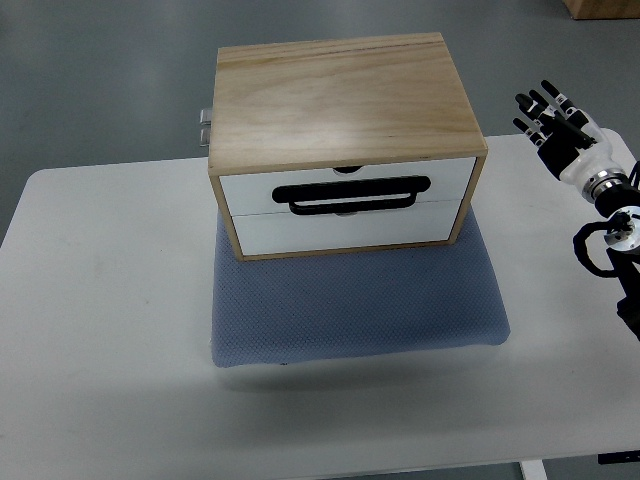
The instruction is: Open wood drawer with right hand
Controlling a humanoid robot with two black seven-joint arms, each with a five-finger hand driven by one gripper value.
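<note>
A white table (110, 330) is filling most of the top view, and a blue-grey textured mat (350, 310) is lying on its middle. A light wooden drawer box (340, 95) is sitting on the far part of the mat, its front facing the camera. Two white drawer fronts are showing, the upper drawer (250, 190) above the lower drawer (340, 228), and both are lying flush with the wooden frame. A black loop handle (352, 193) is running across the seam between them. The right hand (562, 128) is hovering at the right edge, well apart from the box, its dark-tipped fingers (537, 104) spreading open and gripping nothing.
</note>
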